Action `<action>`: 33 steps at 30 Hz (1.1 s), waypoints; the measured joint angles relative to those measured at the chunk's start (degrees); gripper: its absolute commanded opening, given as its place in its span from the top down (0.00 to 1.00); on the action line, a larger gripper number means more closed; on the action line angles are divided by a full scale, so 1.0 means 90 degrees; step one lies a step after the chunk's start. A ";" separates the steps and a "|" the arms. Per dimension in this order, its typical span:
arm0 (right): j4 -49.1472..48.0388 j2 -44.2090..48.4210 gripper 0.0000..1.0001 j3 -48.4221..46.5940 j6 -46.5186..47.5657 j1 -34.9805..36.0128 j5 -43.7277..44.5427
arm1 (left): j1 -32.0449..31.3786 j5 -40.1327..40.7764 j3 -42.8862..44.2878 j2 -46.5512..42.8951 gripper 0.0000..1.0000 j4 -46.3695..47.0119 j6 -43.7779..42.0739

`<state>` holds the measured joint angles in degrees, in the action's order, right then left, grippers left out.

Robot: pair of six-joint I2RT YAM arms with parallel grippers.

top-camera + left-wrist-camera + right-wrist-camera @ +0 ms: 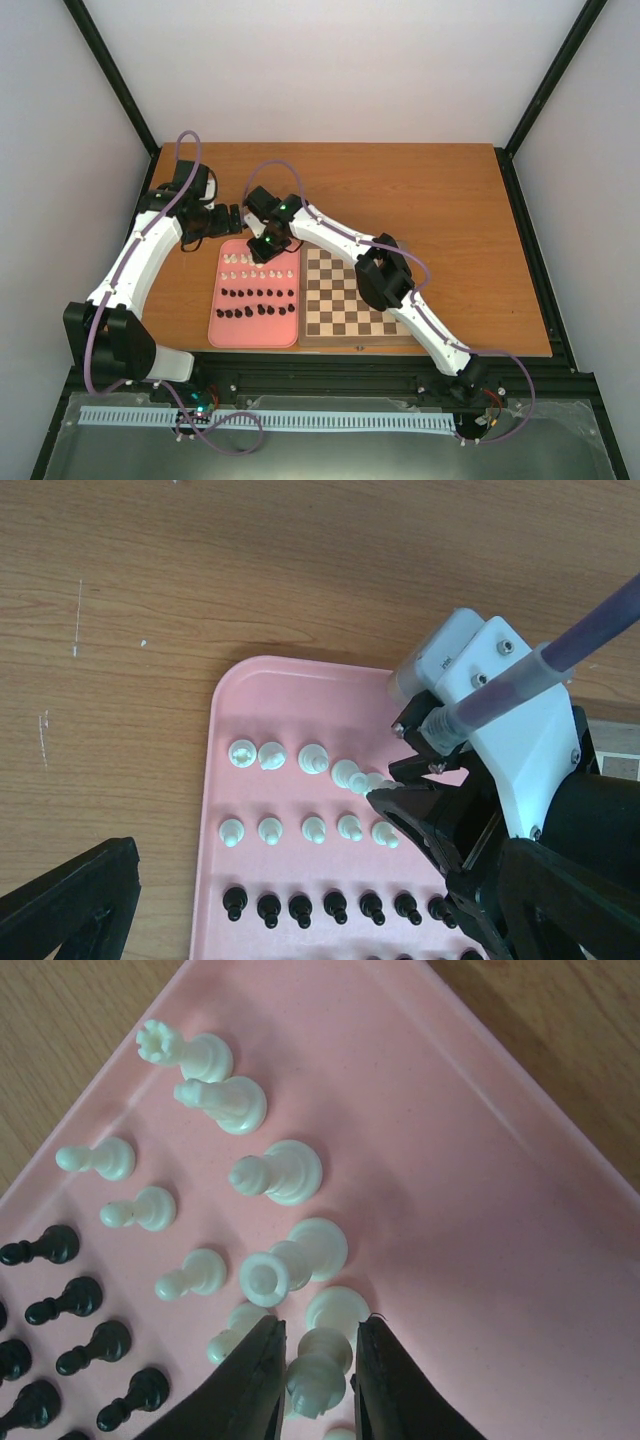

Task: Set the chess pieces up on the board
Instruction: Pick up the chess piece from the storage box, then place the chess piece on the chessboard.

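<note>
On your right gripper [318, 1326], narrow jaws flank a white piece [316, 1370]; contact is hidden, grip unclear. Left gripper [228, 217] gapes wide. Pink tray [480, 1160] corner beyond lies bare.

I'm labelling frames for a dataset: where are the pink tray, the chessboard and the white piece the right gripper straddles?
pink tray [250, 333]: top external view, bare strip near its front edge.
chessboard [335, 300]: top external view, on the checkered squares.
white piece [318, 1360]: right wrist view, its upper body.
</note>
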<state>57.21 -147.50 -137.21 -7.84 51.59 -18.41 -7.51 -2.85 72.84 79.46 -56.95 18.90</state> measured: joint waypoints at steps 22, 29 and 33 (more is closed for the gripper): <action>-0.0165 0.1049 0.91 0.0945 0.0078 -0.0160 0.1005 | 0.0000 0.0090 0.0000 0.0000 0.00 -0.0002 0.0000; -0.0262 0.2756 0.92 0.2212 -0.0041 -0.0593 0.2011 | 0.0000 0.0126 0.0000 0.0000 0.00 -0.0002 0.0000; -0.0423 0.3582 0.91 0.3458 -0.0138 -0.0969 0.2499 | 0.0000 0.0124 0.0000 0.0000 0.00 0.0000 0.0000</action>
<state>53.41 -115.26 -106.08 -9.08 42.87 4.08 -7.51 -1.74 72.84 79.46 -56.95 18.90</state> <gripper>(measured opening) 0.120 0.998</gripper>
